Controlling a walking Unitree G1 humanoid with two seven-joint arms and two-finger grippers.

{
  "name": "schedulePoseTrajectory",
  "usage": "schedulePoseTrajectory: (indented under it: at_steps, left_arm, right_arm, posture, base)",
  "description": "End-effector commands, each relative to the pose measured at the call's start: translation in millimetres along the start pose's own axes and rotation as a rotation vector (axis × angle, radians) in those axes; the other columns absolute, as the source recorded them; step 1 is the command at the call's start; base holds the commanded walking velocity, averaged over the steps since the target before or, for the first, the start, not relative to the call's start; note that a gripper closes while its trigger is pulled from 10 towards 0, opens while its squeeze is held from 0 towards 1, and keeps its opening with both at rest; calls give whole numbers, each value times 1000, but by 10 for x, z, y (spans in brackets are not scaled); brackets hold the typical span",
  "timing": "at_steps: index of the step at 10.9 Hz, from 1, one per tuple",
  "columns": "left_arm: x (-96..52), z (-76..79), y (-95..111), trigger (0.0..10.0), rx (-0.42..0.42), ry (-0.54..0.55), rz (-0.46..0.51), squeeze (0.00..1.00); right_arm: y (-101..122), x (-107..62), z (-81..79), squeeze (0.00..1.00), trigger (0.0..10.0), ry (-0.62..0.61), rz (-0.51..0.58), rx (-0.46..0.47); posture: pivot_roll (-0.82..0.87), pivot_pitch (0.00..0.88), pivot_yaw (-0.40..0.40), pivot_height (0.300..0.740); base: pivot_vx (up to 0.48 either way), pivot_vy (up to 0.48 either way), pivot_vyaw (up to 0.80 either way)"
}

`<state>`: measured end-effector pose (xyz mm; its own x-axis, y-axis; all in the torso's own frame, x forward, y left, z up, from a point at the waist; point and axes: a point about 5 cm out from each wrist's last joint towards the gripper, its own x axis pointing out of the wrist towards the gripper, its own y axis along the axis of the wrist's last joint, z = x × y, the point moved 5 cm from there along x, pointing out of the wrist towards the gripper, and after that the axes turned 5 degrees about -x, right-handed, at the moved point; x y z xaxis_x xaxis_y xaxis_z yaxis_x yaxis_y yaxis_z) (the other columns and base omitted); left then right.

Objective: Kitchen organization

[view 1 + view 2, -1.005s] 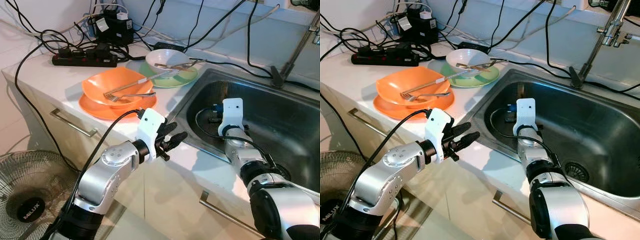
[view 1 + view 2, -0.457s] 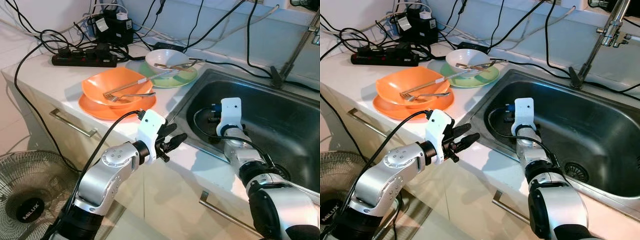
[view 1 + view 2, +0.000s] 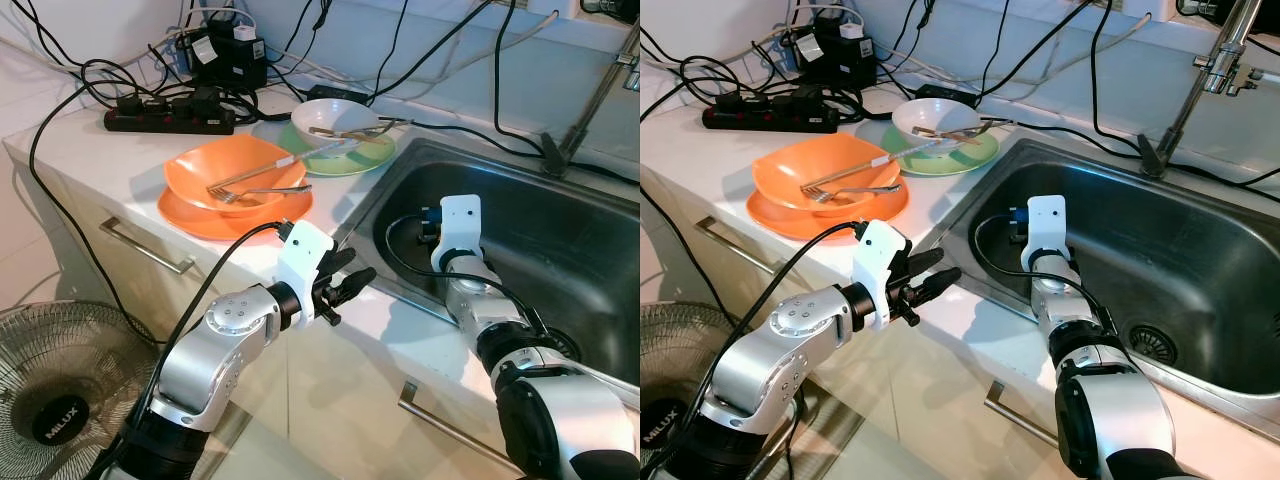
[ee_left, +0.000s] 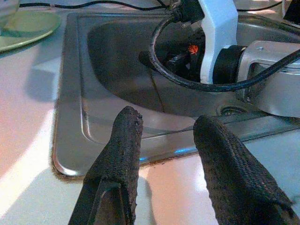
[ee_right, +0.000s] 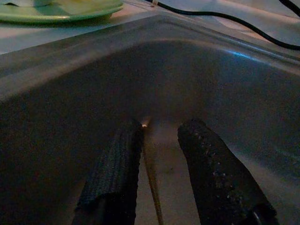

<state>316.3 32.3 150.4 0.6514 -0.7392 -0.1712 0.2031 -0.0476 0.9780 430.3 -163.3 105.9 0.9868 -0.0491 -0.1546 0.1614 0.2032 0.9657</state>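
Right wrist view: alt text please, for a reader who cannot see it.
The right claw, fingers apart and empty, reaches down into a dim steel sink, with a thin stick-like item lying on the sink floor between them. A green plate sits on the counter beyond.

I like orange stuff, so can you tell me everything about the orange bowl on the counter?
The orange bowl is squarish with rounded corners, shallow and smooth, probably plastic. It sits upright on a matching orange plate, on the white counter left of the sink. A metal fork lies inside it with its handle over the rim, and a long knife-like utensil rests across it towards the green plate. Neither gripper touches it.
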Motion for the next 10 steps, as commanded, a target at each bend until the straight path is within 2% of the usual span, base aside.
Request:
schedulePoseTrajectory:
  at_steps: [1,2,4,5,6,7,8,9,10]
  left_arm:
    - [0,30,36,10000,22,-4,15,0]
    - [9,-32,104,10000,78,42,39,0]
    - [17,-133,257,10000,175,114,91,0]
    - [10,-156,357,10000,319,146,122,0]
    - [-2,-160,455,10000,393,172,152,0]
    - [-25,-190,581,10000,547,228,154,0]
    - [-19,-231,615,10000,636,262,132,0]
    - [29,-359,536,10000,744,303,47,0]
    - [60,-480,464,10000,813,341,-8,0]
  right_arm:
    - [29,0,-19,0,10000,-1,18,-5]
    - [216,20,41,0,10000,-20,96,-9]
    - [546,23,125,0,10000,-43,234,38]
    - [676,9,171,0,10000,-62,291,65]
    - [707,1,169,0,10000,-61,306,71]
    - [717,-25,122,0,10000,-47,327,86]
    - [694,-50,82,0,10000,-38,335,96]
    - [619,-70,59,0,10000,-41,322,110]
    - [591,-81,50,0,10000,-42,318,117]
  posture:
    - [235,2,-63,740]
    - [229,7,-63,740]
    - [230,11,-64,740]
    - [227,12,-63,740]
    - [227,14,-62,740]
    - [228,13,-61,740]
    - [227,12,-59,740]
    - [227,11,-56,740]
    - [227,11,-56,740]
  base:
    - [0,0,0]
    - [0,0,0]
    - [0,0,0]
    - [0,0,0]
    - [0,0,0]
    - [0,0,0]
    - [0,0,0]
    - [0,0,0]
    - [0,0,0]
